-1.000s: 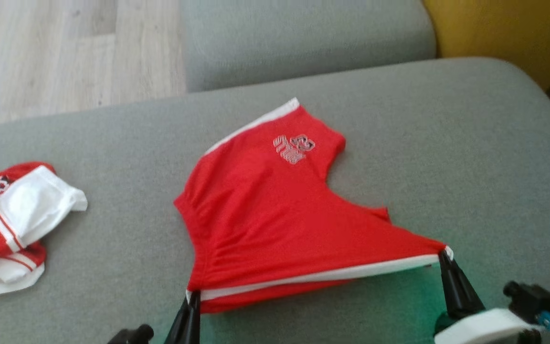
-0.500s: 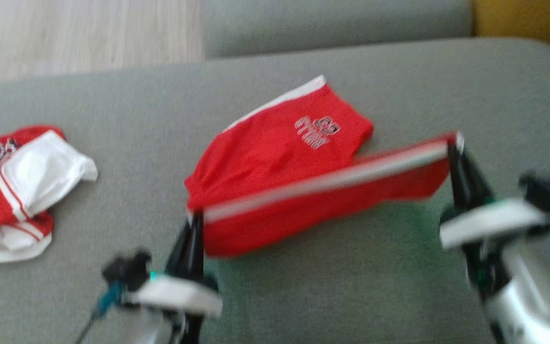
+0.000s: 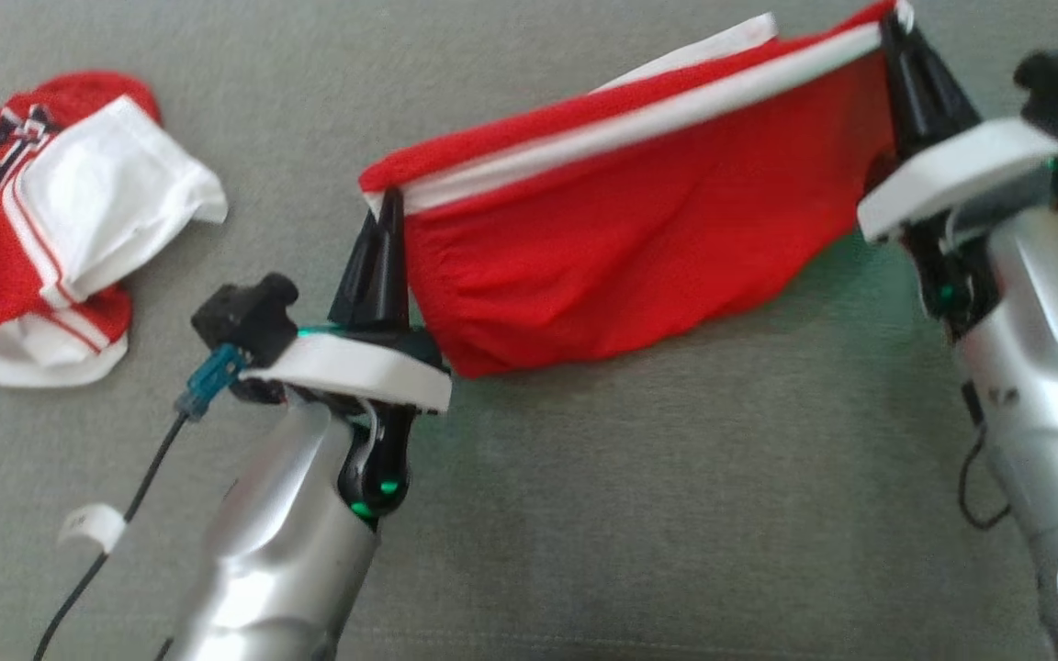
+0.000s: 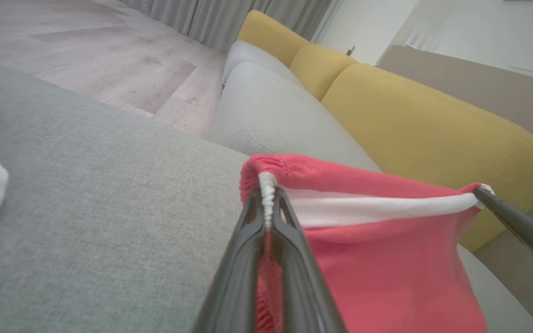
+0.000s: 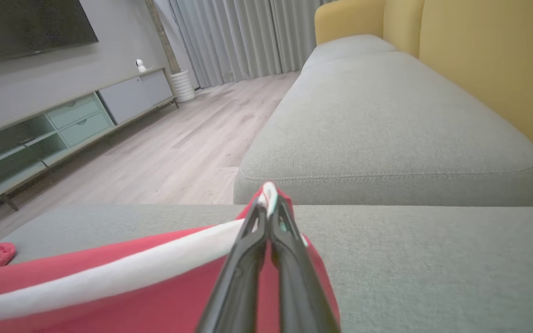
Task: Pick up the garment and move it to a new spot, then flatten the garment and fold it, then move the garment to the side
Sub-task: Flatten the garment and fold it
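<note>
**Fig.** Red garment (image 3: pixel 639 229) w/ white trim, held up between both tools above the grey sofa seat (image 3: pixel 676 532).

**L tool** (image 3: pixel 389 197): fingers pressed together, pinching the white-banded top edge at the garment's L corner. In L wrist view the bunched elastic edge shows just beyond the tips.

**R tool** (image 3: pixel 894 26): also pressed together, pinching the same edge at the opposite corner. It sits higher up the head view than the L tool.

**Garment:** trim runs taut and approx. straight from one tool to the other. The red cloth hangs below it in soft folds. Lower hem is at or near the seat; contact cannot be told. A second layer w/ white edge shows behind the top edge.

**Second garment** (image 3: pixel 61 220): red & white w/ lettering, crumpled on the seat, well apart on the L side.

**Blue plug** (image 3: pixel 208 378): sits beside the L tool's white mount.

**Bkgd (wrist views):** yellow backrest (image 4: pixel 424 125), adjoining grey cushion (image 5: pixel 387 129), wood floor (image 5: pixel 178 157), low cabinet (image 5: pixel 63 115), grey curtains (image 5: pixel 238 37).
</note>
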Robot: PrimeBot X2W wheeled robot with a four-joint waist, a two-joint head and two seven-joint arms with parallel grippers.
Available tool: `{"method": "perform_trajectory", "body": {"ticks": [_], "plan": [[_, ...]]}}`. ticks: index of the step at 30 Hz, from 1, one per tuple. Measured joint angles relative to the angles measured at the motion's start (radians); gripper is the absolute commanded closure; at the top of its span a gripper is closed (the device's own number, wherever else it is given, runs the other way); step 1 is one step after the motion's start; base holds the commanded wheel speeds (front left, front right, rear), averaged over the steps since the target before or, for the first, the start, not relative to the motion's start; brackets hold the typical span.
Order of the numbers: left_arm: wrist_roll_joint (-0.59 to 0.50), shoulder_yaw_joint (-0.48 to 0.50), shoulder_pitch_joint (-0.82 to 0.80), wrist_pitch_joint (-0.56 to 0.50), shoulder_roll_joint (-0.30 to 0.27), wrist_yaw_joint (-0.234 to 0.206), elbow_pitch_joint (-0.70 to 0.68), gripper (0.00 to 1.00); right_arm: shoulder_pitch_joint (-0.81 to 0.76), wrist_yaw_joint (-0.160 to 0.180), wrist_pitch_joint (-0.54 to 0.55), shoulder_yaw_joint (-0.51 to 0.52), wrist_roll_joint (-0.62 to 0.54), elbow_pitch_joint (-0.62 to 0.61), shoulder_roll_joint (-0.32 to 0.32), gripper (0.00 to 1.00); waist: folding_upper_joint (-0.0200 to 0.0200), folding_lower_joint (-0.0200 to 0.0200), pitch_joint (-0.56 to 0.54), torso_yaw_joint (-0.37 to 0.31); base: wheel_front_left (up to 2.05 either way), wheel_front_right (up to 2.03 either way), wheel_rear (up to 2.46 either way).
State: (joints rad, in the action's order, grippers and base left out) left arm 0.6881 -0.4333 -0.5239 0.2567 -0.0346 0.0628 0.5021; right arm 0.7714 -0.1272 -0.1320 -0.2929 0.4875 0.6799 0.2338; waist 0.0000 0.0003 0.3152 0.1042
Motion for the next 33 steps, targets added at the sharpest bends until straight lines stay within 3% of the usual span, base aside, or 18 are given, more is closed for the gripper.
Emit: {"method": "perform_trajectory", "body": {"ticks": [11, 12, 13, 14, 15, 16, 17, 29, 33], "plan": [[0.105, -0.117, -0.079, 0.0, 0.0, 0.0, 0.032, 1.0, 0.204, 0.0, -0.04, -0.027, -0.074, 0.226, -0.001, 1.0, 0.0, -0.0002, 0.12, 0.082, 0.0, 0.0, 0.0], [0.113, -0.118, -0.084, 0.0, 0.0, -0.001, 0.032, 1.0, 0.212, 0.0, -0.047, -0.027, -0.076, 0.24, -0.002, 0.91, 0.0, -0.0001, 0.126, 0.085, 0.0, 0.0, 0.0], [0.115, -0.119, -0.089, 0.0, 0.0, -0.001, 0.032, 1.0, 0.221, 0.0, -0.055, -0.027, -0.076, 0.257, -0.004, 0.64, 0.0, -0.0002, 0.131, 0.088, 0.0, 0.0, 0.0], [0.115, -0.12, -0.093, 0.0, 0.0, -0.002, 0.032, 1.0, 0.23, 0.0, -0.061, -0.024, -0.075, 0.272, -0.008, 0.64, 0.0, -0.0002, 0.136, 0.089, 0.0, 0.0, 0.0], [0.115, -0.12, -0.095, 0.0, 0.0, -0.002, 0.032, 0.8, 0.238, 0.0, -0.069, -0.023, -0.075, 0.284, -0.012, 0.08, 0.0, -0.0002, 0.14, 0.09, 0.0, 0.0, 0.0], [0.115, -0.12, -0.096, 0.0, 0.0, -0.002, 0.032, 0.56, 0.245, 0.0, -0.076, -0.021, -0.075, 0.297, -0.016, 0.0, 0.0, -0.0002, 0.143, 0.089, 0.0, 0.0, 0.0], [0.119, -0.119, -0.097, 0.0, 0.0, -0.003, 0.032, 0.0, 0.247, 0.0, -0.083, -0.019, -0.075, 0.302, -0.022, 0.0, 0.0, -0.0002, 0.144, 0.088, 0.0, 0.0, 0.0], [0.105, -0.06, -0.025, 0.0, 0.001, -0.029, 0.036, 0.0, 0.171, 0.0, -0.113, -0.065, -0.029, 0.338, 0.002, 0.0, 0.0, -0.0005, 0.114, 0.069, 0.0, 0.0, 0.0], [0.072, -0.049, 0.007, 0.0, 0.001, -0.031, 0.029, 0.0, 0.112, 0.0, -0.053, -0.111, 0.003, 0.359, 0.008, 0.0, 0.0, -0.0004, 0.102, 0.066, 0.0, 0.0, 0.0]]}}
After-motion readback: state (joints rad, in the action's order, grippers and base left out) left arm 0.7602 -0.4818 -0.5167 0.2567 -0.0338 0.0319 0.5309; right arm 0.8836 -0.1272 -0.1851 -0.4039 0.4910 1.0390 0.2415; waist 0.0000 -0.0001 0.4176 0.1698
